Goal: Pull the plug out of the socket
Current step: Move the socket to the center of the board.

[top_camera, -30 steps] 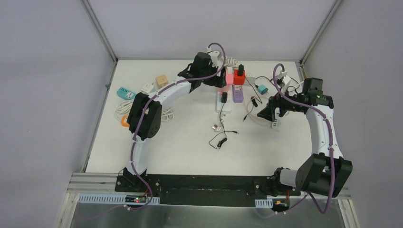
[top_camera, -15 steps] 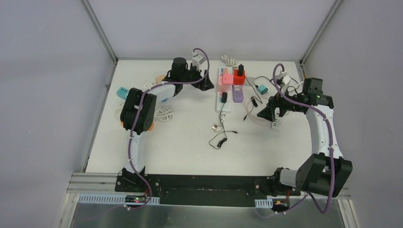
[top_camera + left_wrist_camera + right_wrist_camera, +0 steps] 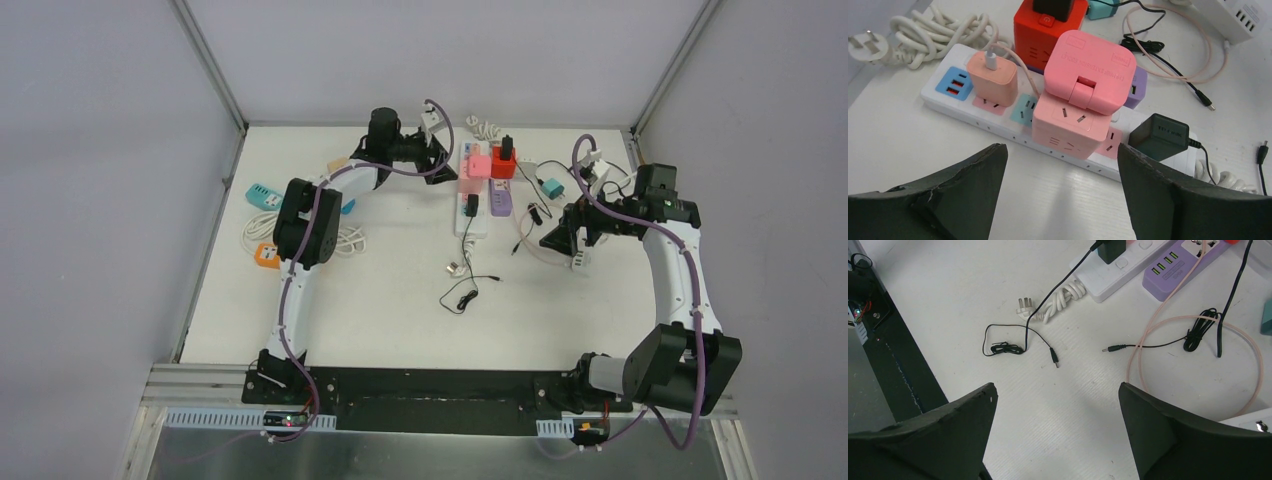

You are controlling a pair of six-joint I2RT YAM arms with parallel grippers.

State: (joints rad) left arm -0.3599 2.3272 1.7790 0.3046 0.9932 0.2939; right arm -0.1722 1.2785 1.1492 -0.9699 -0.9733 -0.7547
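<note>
From above, left hand (image 3: 432, 160) sits just left of pink cube plug (image 3: 474, 166) on power strip (image 3: 470, 218), nearer than right hand (image 3: 565, 240). Left wrist: hand wide open, empty, plug (image 3: 1075, 117) dead ahead, strip lying crosswise. Right wrist: hand (image 3: 1058, 395) spread, empty.

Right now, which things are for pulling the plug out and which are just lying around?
For the job: left gripper, white power strip, and the plugs in it: pink cube, peach charger, black adapter.
Just lying about: teal socket block, orange block, coiled white cord.
</note>
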